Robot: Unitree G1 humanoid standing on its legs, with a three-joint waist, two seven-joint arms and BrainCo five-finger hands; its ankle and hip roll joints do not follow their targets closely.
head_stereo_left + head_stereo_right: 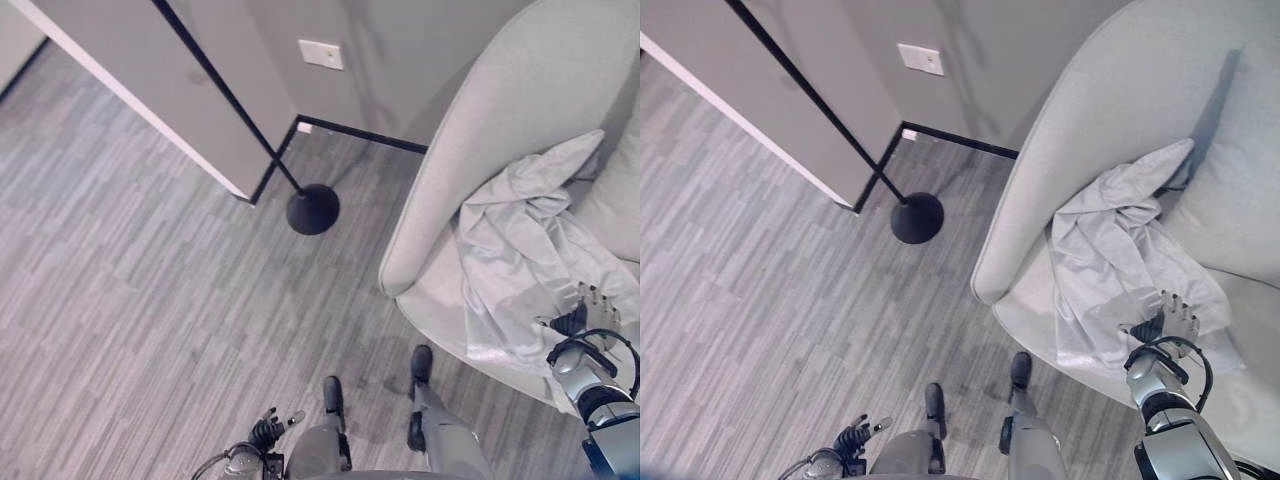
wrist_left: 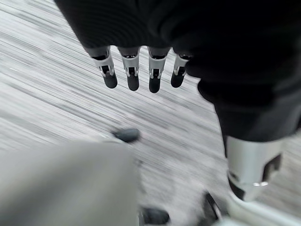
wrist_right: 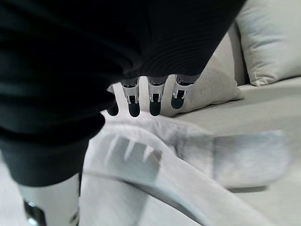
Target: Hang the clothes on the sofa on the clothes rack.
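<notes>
Right, the pale grey garment (image 1: 520, 270) lies crumpled on the sofa (image 1: 470, 120) at the right of the frame. The right hand (image 1: 1175, 322) hovers over its lower edge, fingers (image 3: 155, 101) straight and apart, gripping nothing. The left hand (image 1: 270, 428), lower left, hangs relaxed above the floor (image 1: 120, 300). The black clothes rack (image 1: 312, 208) stands at centre.
</notes>
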